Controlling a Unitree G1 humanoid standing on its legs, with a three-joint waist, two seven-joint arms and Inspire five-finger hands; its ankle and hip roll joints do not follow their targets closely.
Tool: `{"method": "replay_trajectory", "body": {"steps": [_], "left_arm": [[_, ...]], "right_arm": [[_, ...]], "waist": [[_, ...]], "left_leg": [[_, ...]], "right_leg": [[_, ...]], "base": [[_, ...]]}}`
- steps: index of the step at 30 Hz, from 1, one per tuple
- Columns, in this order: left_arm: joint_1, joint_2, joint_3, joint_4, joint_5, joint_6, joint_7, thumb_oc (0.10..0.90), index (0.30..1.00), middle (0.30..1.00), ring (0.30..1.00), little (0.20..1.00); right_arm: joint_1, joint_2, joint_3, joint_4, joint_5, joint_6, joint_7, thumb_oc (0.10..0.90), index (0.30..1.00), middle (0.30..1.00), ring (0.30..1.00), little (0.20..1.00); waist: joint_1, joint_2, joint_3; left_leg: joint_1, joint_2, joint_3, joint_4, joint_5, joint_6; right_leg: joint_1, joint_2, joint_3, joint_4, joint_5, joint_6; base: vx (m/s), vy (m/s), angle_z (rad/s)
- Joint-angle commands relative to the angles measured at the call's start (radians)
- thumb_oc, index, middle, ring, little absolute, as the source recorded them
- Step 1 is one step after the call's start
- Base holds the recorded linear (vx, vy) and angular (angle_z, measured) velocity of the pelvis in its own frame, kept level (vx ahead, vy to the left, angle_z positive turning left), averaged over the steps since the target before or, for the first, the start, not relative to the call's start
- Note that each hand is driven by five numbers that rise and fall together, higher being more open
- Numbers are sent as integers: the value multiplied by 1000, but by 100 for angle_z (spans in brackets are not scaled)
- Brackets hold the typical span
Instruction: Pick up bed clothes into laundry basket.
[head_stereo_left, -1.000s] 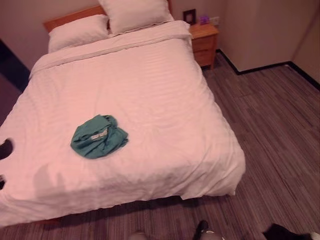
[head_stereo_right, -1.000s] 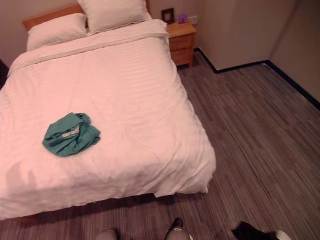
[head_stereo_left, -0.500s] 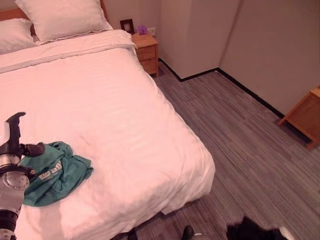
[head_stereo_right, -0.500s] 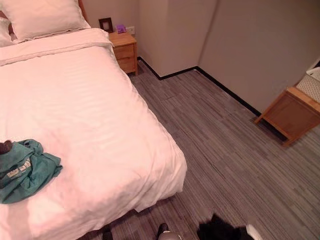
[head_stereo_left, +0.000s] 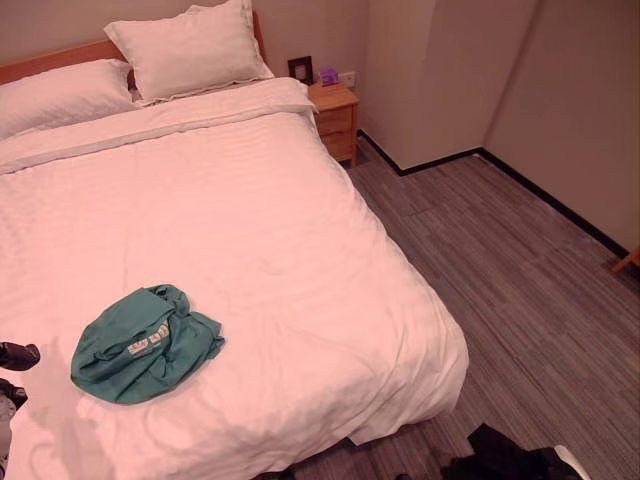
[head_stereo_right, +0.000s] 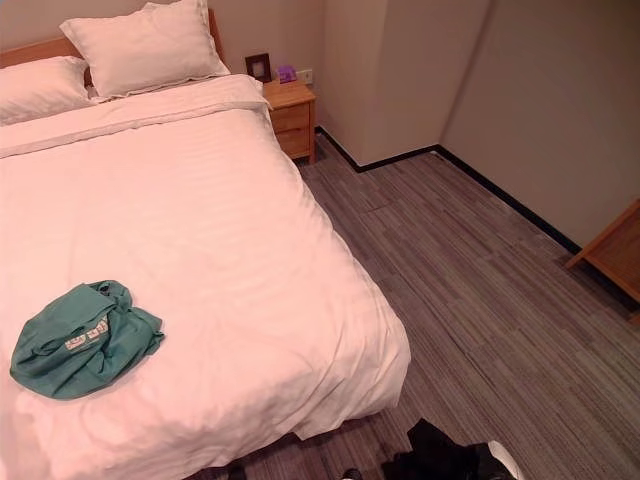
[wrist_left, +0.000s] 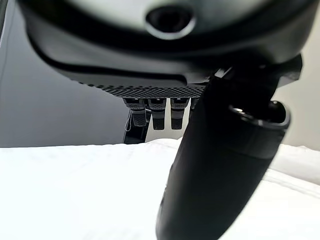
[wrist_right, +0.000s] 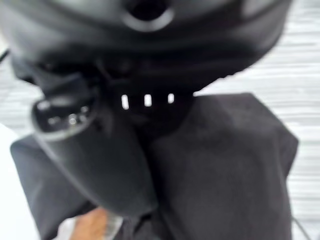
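A crumpled teal garment lies on the white duvet of the bed, near its foot end on the left. My left hand shows at the picture's left edge, a little to the left of the garment and apart from it. In its wrist view the left hand hovers just over the duvet with straight fingers, holding nothing. My right hand hangs low over the floor with its fingers curled into a black cloth. That black cloth shows at the lower right, beside the bed's foot corner.
Two pillows lie at the head of the bed. A wooden nightstand stands by the far wall corner. Striped grey floor runs along the bed's right side. A wooden piece of furniture stands at the right edge.
The camera swung right, then partly back left. My left hand, raised beside the teal garment half a second ago, has dropped to the picture's left edge. The garment lies as before.
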Motion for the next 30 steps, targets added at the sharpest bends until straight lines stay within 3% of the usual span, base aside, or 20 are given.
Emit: {"method": "replay_trajectory", "body": {"steps": [1, 5, 8, 13, 14, 15, 16, 18, 21, 26, 27, 28, 29, 30], "left_arm": [[-126, 113, 36, -61, -24, -63, 21, 800, 900, 900, 900, 900], [-199, 109, -41, -6, -46, -87, 20, 800, 900, 900, 900, 900], [-320, 118, -133, 70, -98, -103, 19, 800, 900, 900, 900, 900], [-397, 74, -205, 199, -126, -85, 1, 800, 900, 900, 900, 900], [-411, 48, -219, 241, -148, -80, -15, 747, 820, 820, 820, 820], [-415, 19, -229, 289, -174, -73, -38, 747, 820, 820, 820, 820], [-420, 18, -232, 294, -176, -75, -38, 400, 300, 300, 300, 300], [-412, -62, -261, 355, -225, -71, -86, 400, 300, 300, 300, 300], [-395, -103, -266, 351, -250, -72, -100, 400, 300, 300, 300, 300], [-208, -147, -187, -20, -303, -109, -97, 400, 300, 300, 300, 300], [-203, -148, -183, -25, -302, -106, -98, 400, 300, 300, 300, 300], [-169, -154, -164, -122, -316, -124, -96, 400, 300, 300, 300, 300], [-117, -165, -129, -252, -332, -152, -90, 400, 300, 300, 300, 300], [-111, -145, -118, -318, -333, -163, -89, 400, 300, 300, 300, 300]], "right_arm": [[-34, -87, -22, -29, 11, -14, -25, 400, 300, 300, 300, 300], [-38, -105, -10, -36, 3, -26, -34, 400, 300, 300, 300, 300], [-67, -121, 6, -45, 3, -35, -58, 400, 300, 300, 300, 300], [-103, -127, 30, -23, 11, -32, -65, 400, 300, 300, 300, 300], [-115, -132, 34, -12, 17, -29, -63, 400, 300, 300, 300, 300], [-126, -139, 40, -1, 23, -27, -58, 400, 300, 300, 300, 300], [-127, -140, 40, 1, 23, -28, -58, 400, 300, 300, 300, 300], [-156, -141, 56, 29, 23, -22, -56, 400, 300, 300, 300, 300], [-170, -169, 49, 36, 21, -23, -56, 400, 300, 300, 300, 300], [-115, -282, -67, -208, -16, -43, -68, 400, 300, 300, 300, 300], [-112, -283, -68, -212, -17, -41, -67, 400, 300, 300, 300, 300], [-113, -307, -80, -274, -30, -47, -68, 400, 300, 300, 300, 300], [-146, -352, -65, -350, -57, -54, -60, 400, 300, 300, 300, 300], [-176, -396, -62, -393, -66, -59, -53, 400, 300, 300, 300, 300]], "waist": [[-29, -86, 22], [-42, -94, 40], [-59, -111, 81], [-69, -124, 106], [-69, -127, 110], [-71, -128, 113], [-70, -127, 114], [-70, -120, 114], [-72, -112, 111], [-71, -93, 98], [-72, -93, 97], [-62, -97, 102], [-44, -111, 113], [-35, -112, 116]], "left_leg": [[13, 85, 24, 8, -20, -77], [-13, 90, 27, 6, -9, -79], [-83, 99, 25, 6, 11, -82], [-134, 105, 29, 9, 28, -81], [-138, 105, 30, 9, 30, -80], [-138, 104, 30, 9, 31, -80], [-137, 104, 30, 9, 31, -80], [-131, 102, 32, 9, 28, -78], [-117, 101, 36, 7, 24, -79], [-65, 90, 17, 25, -6, -67], [-67, 89, 16, 24, -2, -66], [-63, 79, -23, 64, -36, -63], [-76, 33, -140, 211, -134, -74], [-61, 19, -201, 268, -153, -86]], "right_leg": [[56, -69, 33, -138, 49, 110], [26, -64, 34, -140, 57, 110], [-53, -59, 43, -141, 81, 114], [-116, -59, 58, -141, 96, 116], [-120, -60, 60, -141, 97, 116], [-123, -60, 63, -141, 96, 115], [-123, -60, 63, -141, 96, 115], [-118, -62, 68, -141, 92, 111], [-109, -60, 73, -141, 85, 108], [-53, -48, 89, -141, 57, 94], [-56, -49, 89, -141, 60, 94], [-44, -45, 101, -140, 56, 86], [-37, -49, 121, -122, 57, 67], [-42, -51, 133, -105, 57, 59]], "base": [[-38, 4, 0], [-49, -3, 2], [-151, -22, -2], [-91, -6, -11], [-25, -1, -4], [-24, -1, -4], [-11, 15, -13], [15, 32, -18], [7, 9, -2], [-5, 33, -2], [-42, 32, -6], [-157, 22, -22], [-243, 76, -32], [-305, 140, -46]]}}
